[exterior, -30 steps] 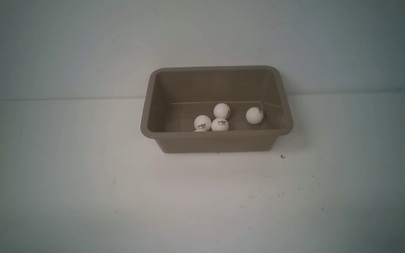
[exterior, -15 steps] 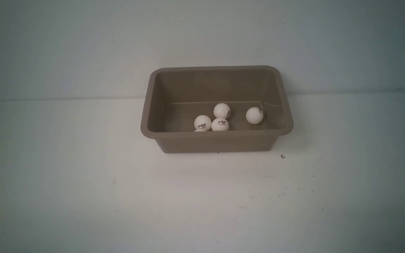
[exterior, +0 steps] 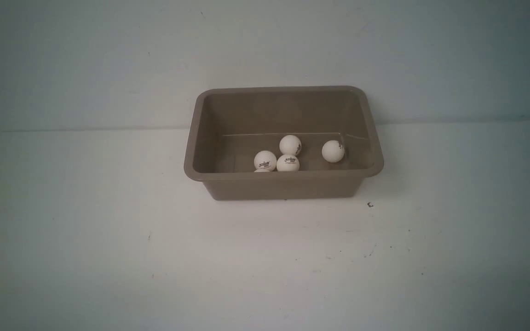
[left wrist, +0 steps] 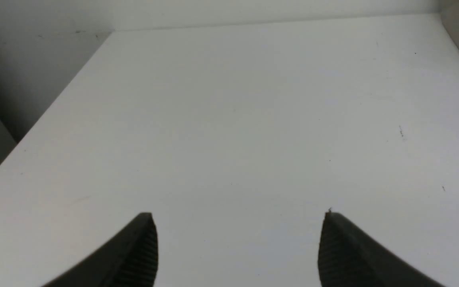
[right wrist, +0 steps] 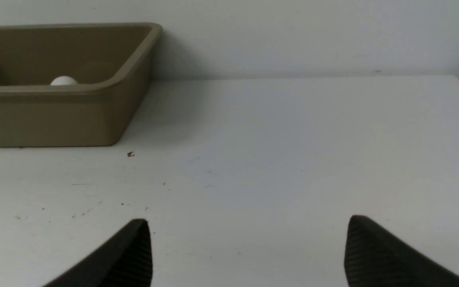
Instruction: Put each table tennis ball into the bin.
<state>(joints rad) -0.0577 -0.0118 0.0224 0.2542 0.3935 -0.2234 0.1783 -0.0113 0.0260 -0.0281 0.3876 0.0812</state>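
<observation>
Balls are seen inside the bin, far centre of the table; dark logos unreadable. Left gripper and right gripper are spread, empty.

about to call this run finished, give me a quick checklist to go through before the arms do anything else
1. Balls inside the bin: ok, four table tennis balls in plain sight, plus a sliver of a fifth at the near wall.
2. Balls left on the table: ok, none visible in any view.
3. Left gripper: ok, jaws open, empty.
4. Right gripper: ok, jaws open, empty.
5. Bin upright: ok.
6. Exact ball count: cannot tell, the near wall hides part of the floor.
</observation>
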